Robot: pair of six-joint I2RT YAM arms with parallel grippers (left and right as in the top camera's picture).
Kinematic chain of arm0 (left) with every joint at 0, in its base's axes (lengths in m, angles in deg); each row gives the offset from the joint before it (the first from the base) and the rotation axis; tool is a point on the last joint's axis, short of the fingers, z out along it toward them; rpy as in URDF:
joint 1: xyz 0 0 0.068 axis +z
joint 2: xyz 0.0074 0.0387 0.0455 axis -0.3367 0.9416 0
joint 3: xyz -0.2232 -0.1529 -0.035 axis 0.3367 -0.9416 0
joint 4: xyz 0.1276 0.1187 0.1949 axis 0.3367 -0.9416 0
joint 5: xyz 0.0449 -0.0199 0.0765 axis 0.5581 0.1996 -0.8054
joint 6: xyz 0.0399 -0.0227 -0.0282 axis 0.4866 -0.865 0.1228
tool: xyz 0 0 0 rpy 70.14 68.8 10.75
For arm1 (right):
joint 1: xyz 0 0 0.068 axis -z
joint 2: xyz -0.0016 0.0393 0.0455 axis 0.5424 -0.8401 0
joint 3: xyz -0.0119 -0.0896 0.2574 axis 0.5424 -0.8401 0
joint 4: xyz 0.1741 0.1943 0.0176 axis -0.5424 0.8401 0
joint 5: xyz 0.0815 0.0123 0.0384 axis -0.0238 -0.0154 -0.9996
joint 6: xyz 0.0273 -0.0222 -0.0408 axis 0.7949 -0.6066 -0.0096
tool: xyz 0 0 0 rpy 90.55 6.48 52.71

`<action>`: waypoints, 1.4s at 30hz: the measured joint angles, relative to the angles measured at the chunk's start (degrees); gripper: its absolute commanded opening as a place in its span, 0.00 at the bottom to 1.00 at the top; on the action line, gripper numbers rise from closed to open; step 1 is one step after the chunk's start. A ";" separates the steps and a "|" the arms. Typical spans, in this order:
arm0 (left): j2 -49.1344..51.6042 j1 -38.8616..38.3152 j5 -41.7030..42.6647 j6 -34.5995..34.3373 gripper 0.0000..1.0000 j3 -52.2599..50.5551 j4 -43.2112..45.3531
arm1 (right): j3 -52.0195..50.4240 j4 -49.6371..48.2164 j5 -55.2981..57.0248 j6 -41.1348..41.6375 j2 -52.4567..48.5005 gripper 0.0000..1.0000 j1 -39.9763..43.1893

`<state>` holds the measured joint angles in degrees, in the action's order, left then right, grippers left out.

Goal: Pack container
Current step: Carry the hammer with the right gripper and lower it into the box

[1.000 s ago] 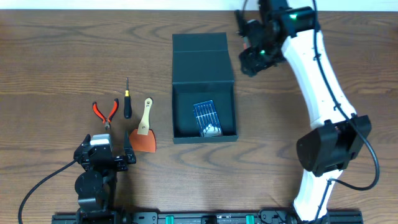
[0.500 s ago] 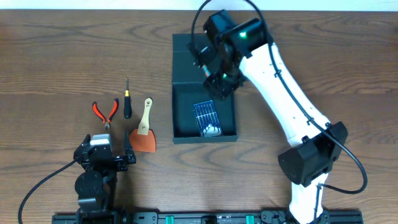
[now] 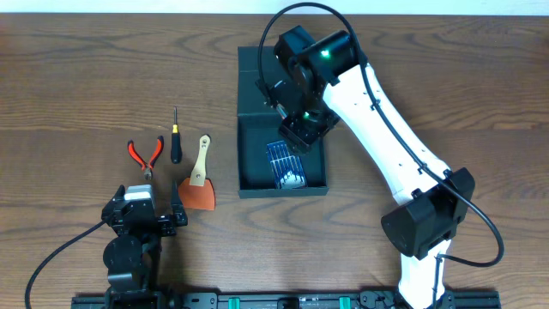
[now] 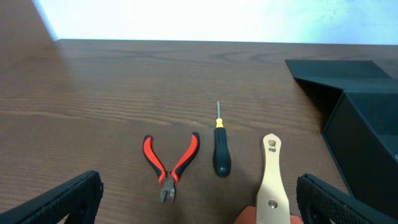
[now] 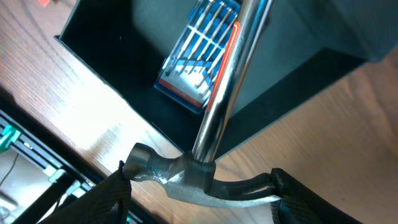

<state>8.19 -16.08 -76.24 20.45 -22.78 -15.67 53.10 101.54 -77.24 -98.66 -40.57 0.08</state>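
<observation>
The dark teal container (image 3: 240,154) lies open at the table's middle, its flap lid laid back on the far side. A blue packet of small tools (image 3: 285,163) lies inside. My right gripper (image 3: 300,129) hangs over the container's far right part and is shut on a steel hammer (image 5: 199,177) by its head. The hammer's shaft (image 5: 227,87) reaches across the container (image 5: 106,81) above the packet (image 5: 193,62). My left gripper (image 4: 199,205) is open and empty, resting at the front left.
Red-handled pliers (image 3: 146,154), a black screwdriver (image 3: 176,142) and a wooden-handled orange scraper (image 3: 199,180) lie left of the container. They also show in the left wrist view: the pliers (image 4: 169,163), the screwdriver (image 4: 220,149), the scraper (image 4: 272,180).
My right arm has swung left and toward the front, from beyond the container's far right corner to over its opening. The left arm has not moved.
</observation>
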 measured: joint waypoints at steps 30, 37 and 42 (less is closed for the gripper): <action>0.00 -0.02 -0.02 0.00 0.98 0.00 0.00 | -24.63 -17.94 -5.51 0.15 0.09 0.77 -4.07; 0.00 0.00 0.00 0.00 0.98 0.00 0.00 | -25.53 -19.39 -4.52 0.20 0.00 0.88 -3.30; 0.00 0.00 0.00 0.00 0.98 0.02 0.00 | -25.46 -19.82 -4.57 0.20 0.00 0.86 -3.30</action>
<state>8.19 -16.08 -76.24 20.45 -22.76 -15.67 27.64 81.72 -81.81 -98.46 -40.57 -3.22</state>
